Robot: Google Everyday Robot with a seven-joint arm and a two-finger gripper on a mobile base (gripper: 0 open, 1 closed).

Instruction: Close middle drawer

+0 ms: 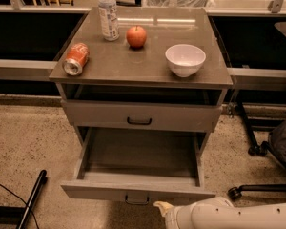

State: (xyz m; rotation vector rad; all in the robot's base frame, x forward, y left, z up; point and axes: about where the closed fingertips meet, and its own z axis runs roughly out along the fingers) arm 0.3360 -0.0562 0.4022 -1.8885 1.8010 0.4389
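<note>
The middle drawer (138,192) is pulled far out of the grey cabinet, showing its plain grey inside (140,151). Its low front faces me, with a small dark handle (137,200) at its centre. My gripper (162,207) is at the bottom edge of the view, just below and right of that handle and close to the drawer front. It shows only as a cream tip on the white arm (229,216). The drawer front above (139,116) is pushed in.
On the cabinet top (143,63) stand a water bottle (108,14), a red apple (136,36), a white bowl (185,59) and a red can (75,59) lying on its side. Office chair legs (257,175) are at the right. A black bar (32,199) lies on the floor at left.
</note>
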